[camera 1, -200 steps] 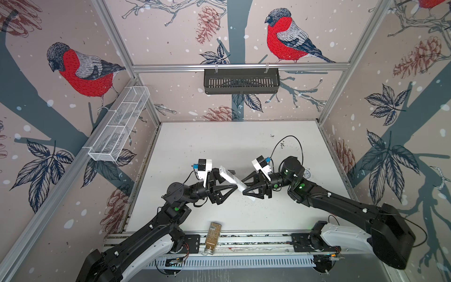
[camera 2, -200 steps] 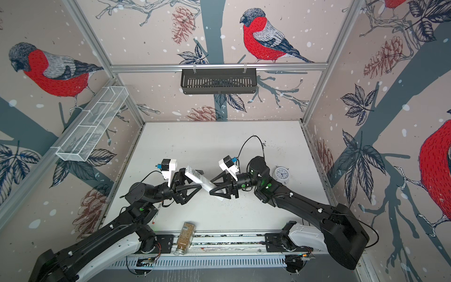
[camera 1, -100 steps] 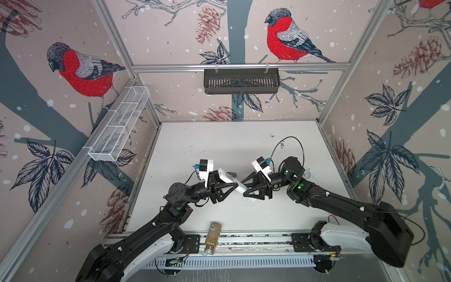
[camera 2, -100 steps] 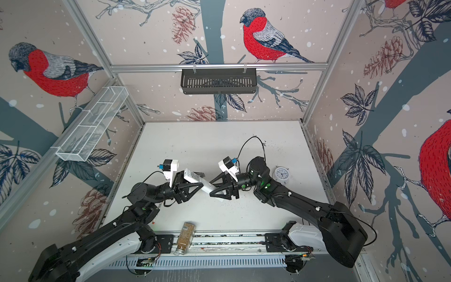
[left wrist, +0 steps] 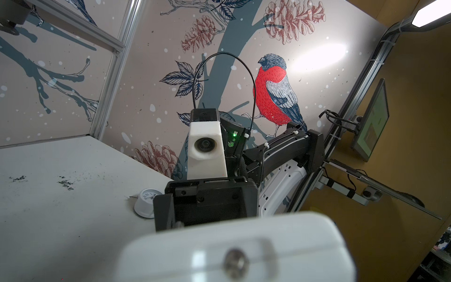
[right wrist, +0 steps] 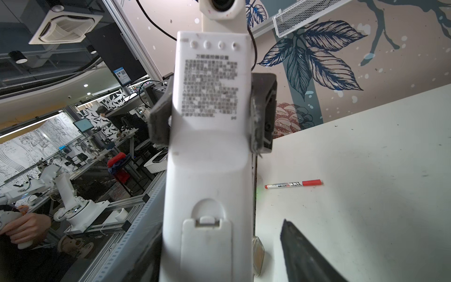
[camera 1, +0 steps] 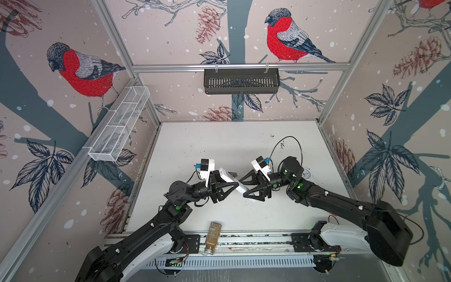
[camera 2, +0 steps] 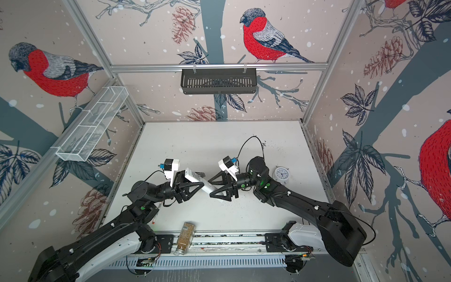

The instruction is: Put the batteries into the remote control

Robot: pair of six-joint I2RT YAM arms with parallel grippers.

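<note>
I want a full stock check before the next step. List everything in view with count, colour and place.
remote control: one, white, held in the air over the middle of the table
alarm clock: one, white, on the table beside the right arm
pen: one, white with a red cap, lying on the table near the left arm
jar: one, clear with brown contents, lying on the front rail
black basket: one, hung on the back rail
wire basket: one, white, on the left wall
table: one, white, with dark specks
left gripper: one, black, jaws clamped on the remote control
right gripper: one, black, jaws open on either side of the remote control
</note>
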